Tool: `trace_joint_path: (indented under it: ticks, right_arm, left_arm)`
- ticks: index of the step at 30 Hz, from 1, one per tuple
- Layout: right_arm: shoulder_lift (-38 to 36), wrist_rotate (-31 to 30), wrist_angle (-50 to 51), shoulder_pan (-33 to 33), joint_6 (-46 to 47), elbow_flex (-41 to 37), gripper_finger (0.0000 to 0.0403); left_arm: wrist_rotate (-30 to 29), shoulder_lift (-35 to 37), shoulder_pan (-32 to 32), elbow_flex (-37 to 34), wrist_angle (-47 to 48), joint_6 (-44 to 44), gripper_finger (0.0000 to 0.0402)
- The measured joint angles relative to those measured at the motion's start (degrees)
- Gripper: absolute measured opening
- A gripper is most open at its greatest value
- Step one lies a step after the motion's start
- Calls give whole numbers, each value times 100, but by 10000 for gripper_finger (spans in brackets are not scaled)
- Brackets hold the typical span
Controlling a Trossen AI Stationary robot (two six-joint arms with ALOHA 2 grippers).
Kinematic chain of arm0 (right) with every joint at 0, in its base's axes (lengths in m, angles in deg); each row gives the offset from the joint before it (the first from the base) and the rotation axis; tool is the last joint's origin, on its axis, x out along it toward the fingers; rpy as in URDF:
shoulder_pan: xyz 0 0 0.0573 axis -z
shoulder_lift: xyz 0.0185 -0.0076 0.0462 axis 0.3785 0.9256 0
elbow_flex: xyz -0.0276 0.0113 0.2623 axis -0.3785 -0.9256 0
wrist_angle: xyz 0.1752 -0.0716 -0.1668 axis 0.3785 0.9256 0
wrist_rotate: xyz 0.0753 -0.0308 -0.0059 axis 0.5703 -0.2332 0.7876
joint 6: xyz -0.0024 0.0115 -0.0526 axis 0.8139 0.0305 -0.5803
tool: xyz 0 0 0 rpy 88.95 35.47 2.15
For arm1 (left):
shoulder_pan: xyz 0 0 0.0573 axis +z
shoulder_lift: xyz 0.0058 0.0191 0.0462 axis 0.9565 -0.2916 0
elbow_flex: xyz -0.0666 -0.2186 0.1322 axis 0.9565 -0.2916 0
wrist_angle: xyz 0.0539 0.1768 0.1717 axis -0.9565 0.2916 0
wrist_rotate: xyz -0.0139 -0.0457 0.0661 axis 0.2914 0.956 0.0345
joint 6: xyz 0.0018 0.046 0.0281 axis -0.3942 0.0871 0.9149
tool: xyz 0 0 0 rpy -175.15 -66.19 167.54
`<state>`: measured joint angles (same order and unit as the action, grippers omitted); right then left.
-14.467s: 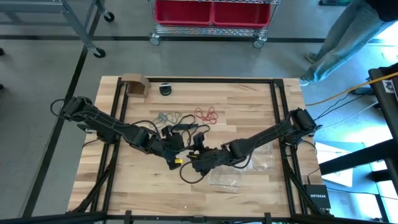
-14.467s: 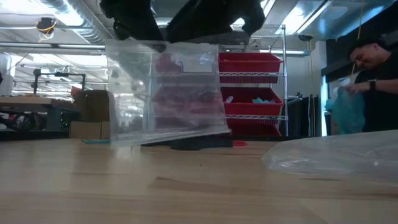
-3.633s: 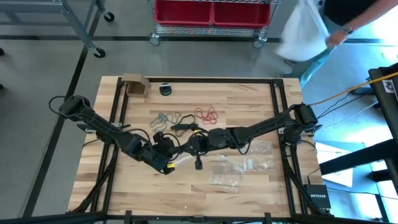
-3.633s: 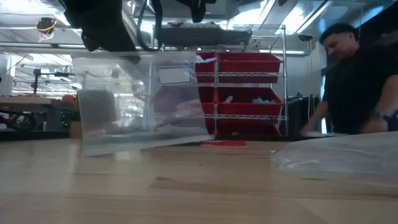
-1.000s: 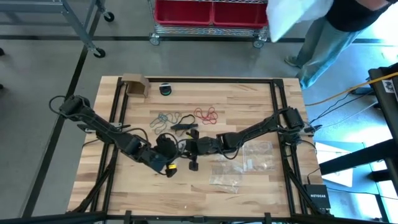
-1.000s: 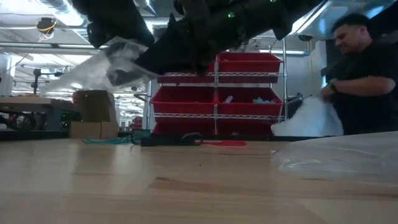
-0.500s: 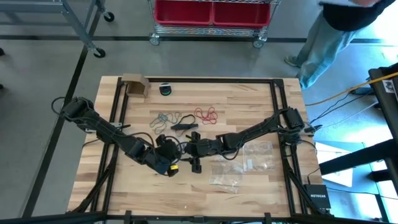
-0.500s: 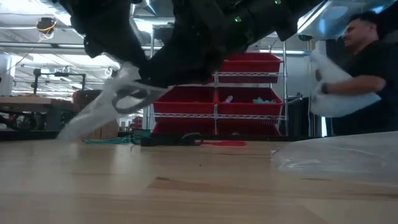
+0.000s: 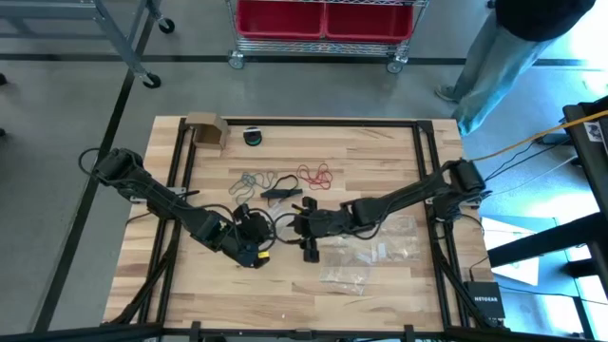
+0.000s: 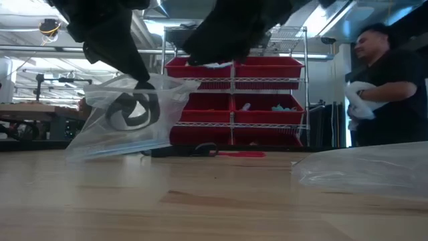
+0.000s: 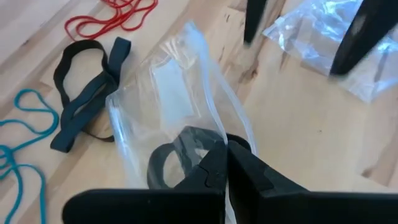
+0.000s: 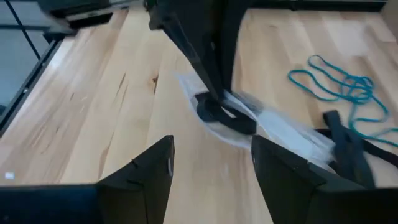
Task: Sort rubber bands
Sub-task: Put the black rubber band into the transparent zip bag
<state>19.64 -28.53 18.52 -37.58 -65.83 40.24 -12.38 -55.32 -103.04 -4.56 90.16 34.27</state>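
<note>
A clear zip bag (image 11: 180, 106) with one black rubber band (image 11: 177, 158) inside hangs from my left gripper (image 11: 225, 157), which is shut on it near the table's middle (image 9: 255, 247). In the low view the bag (image 10: 127, 120) slants down to the table. My right gripper (image 12: 211, 180) stands open just right of it (image 9: 309, 245), above the table, with nothing between its fingers. Loose rubber bands lie flat on the table beyond the bag: black ones (image 11: 87, 87), red ones (image 11: 118, 15) and teal ones (image 11: 18, 143). My left gripper pinches an edge of the clear bag (image 11: 214, 140) between its two shut fingers, slanting down from above. The bag hangs tilted below the fingers, with its low corner (image 10: 70, 155) on the table. The black band lies inside, just under the fingertips.
More clear bags (image 9: 370, 252) lie at the right near side of the table. A cardboard box (image 9: 206, 128) and a small black round thing (image 9: 252, 136) stand at the far edge. A person (image 10: 388, 87) stands beyond the table's far right corner.
My right gripper has opened a little more and sunk a little, staying beside the bag. The bag, held higher by my left gripper before, has swung down; it now hangs from my left gripper with its low corner on the table.
</note>
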Motion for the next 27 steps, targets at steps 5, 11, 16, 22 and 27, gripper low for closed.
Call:
trace_joint_path:
  ticks: [5,11,16,22,27]
  right_arm:
    - [-266,-448,677,-8,-285,0,207]
    - [-177,-1069,956,-1,-1165,9,207]
    - [84,-1163,823,-1,-2070,4,207]
    - [213,-1300,781,-1,-2376,0,207]
    - [187,-1499,786,109,-2027,0,207]
  left_arm:
    - [11,0,-13,0,53,17,0]
    - [15,0,-62,0,54,178,0]
    - [153,0,-113,0,62,396,0]
    - [164,0,-116,0,78,406,0]
    - [165,90,-116,0,254,203,0]
